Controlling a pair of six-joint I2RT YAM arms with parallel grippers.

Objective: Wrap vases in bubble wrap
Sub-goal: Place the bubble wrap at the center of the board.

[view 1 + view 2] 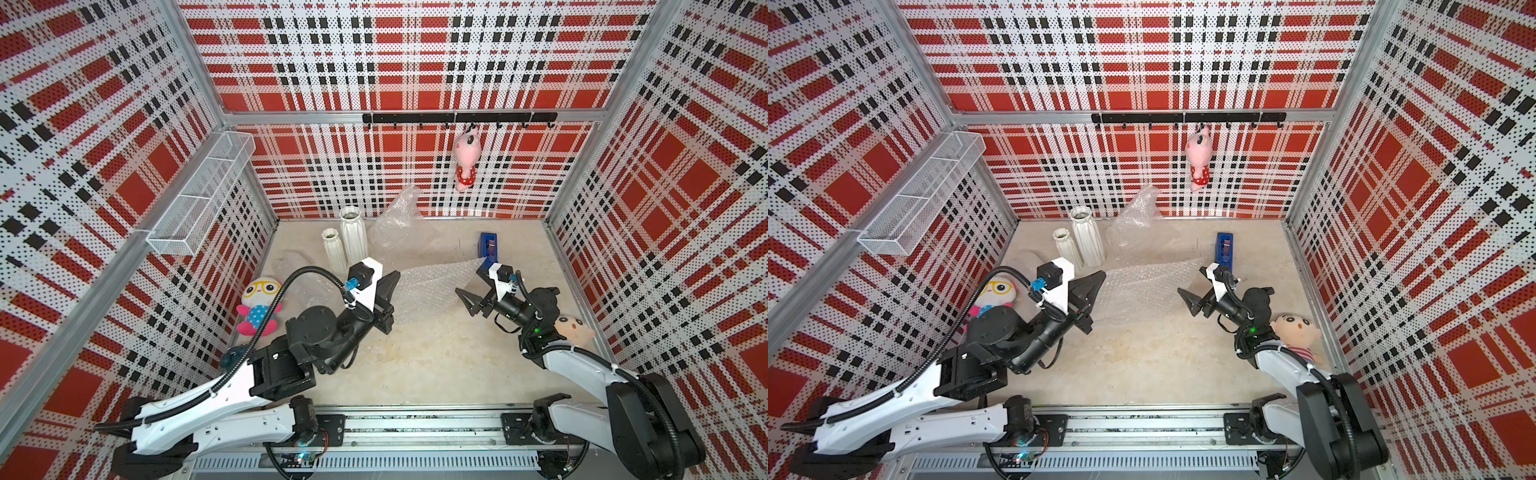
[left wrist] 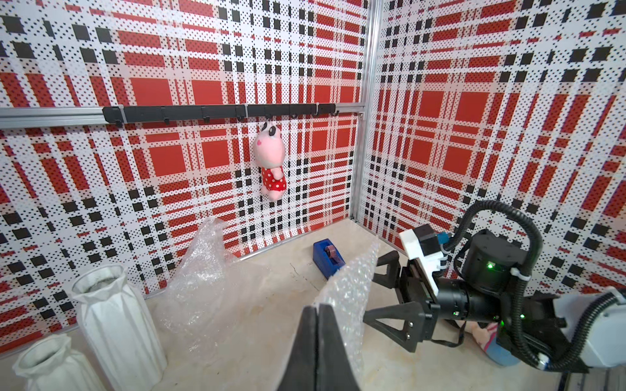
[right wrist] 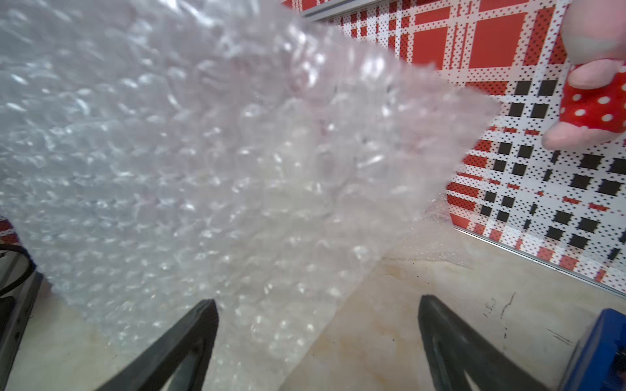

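A bubble wrap sheet (image 1: 436, 286), partly lifted.
The left claw (image 2: 316, 306) clamps its edge; the right claw (image 3: 317, 299) stands apart, gripping nothing.

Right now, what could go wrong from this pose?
Only the left fingers pinch the bubble wrap sheet; the right fingers are open beside it, so it may sag or slip.
The blue tape dispenser sits close beside the right fingers; a swing could knock it.
Tall white ribbed vase and short white ribbed vase stand upright near the left fingers; the dragged sheet could tip them.
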